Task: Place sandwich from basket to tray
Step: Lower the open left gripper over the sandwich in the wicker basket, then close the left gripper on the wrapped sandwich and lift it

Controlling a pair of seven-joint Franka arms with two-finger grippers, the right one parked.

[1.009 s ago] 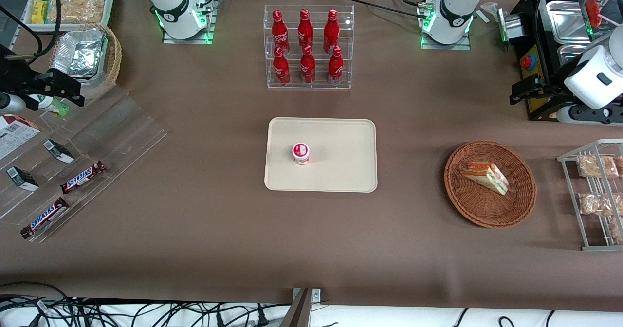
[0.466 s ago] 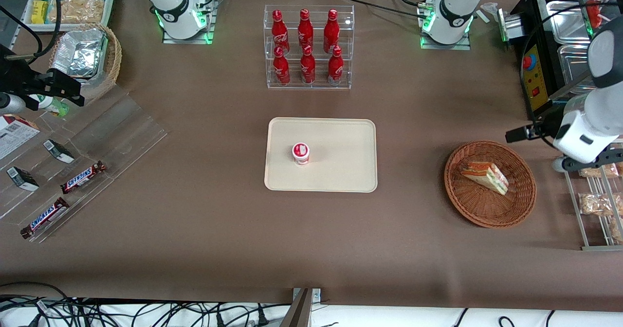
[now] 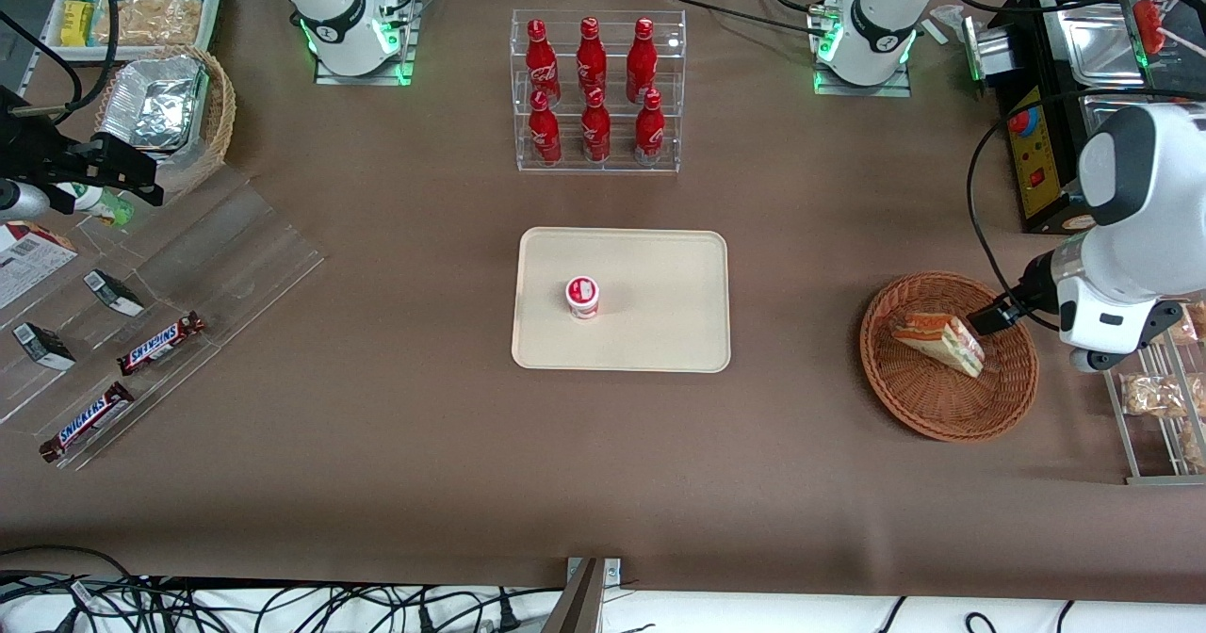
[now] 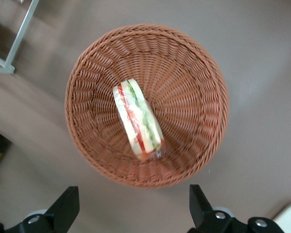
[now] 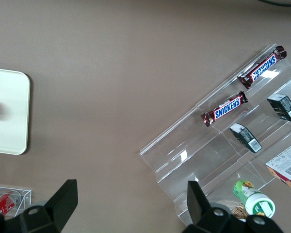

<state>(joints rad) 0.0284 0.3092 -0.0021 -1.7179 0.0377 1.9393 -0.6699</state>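
The brown counter point(image 3: 377, 445) took up pretty much the whole front view. The left arm point(image 3: 1131, 237) was over at its own end of the counter, bent so the white forearm sloped down toward the basket, with the wrist parked above the basket's rim on the side next to the wire rack point(image 3: 1145, 426). A black cable looped from the wrist up toward the control box farther from the camera.

The cream tray point(image 3: 660, 275) sat flat around the middle of the counter, well apart from the basket. The only thing on it was a little red and white cup point(image 3: 582, 296), standing upright. Farther from the camera than the tray was a clear rack of red bottles point(image 3: 596, 91).

The reddish-brown wicker basket point(image 3: 928, 407) sat between the tray and the wire rack, toward the working arm's end. The sandwich point(image 3: 940, 341) was lying in it, roughly in the middle, with the red, orange and green filling showing along the cut face.

The gripper point(image 3: 989, 320) hung above the basket, just beside the sandwich, and I couldn't see it touching it. The wrist camera looked straight down into the basket point(image 4: 194, 97), with the sandwich point(image 4: 138, 121) on its side on the weave. The gripper point(image 4: 132, 194) had its two black fingers point(image 4: 68, 204) spread wide, nothing between them, so it was open and empty.
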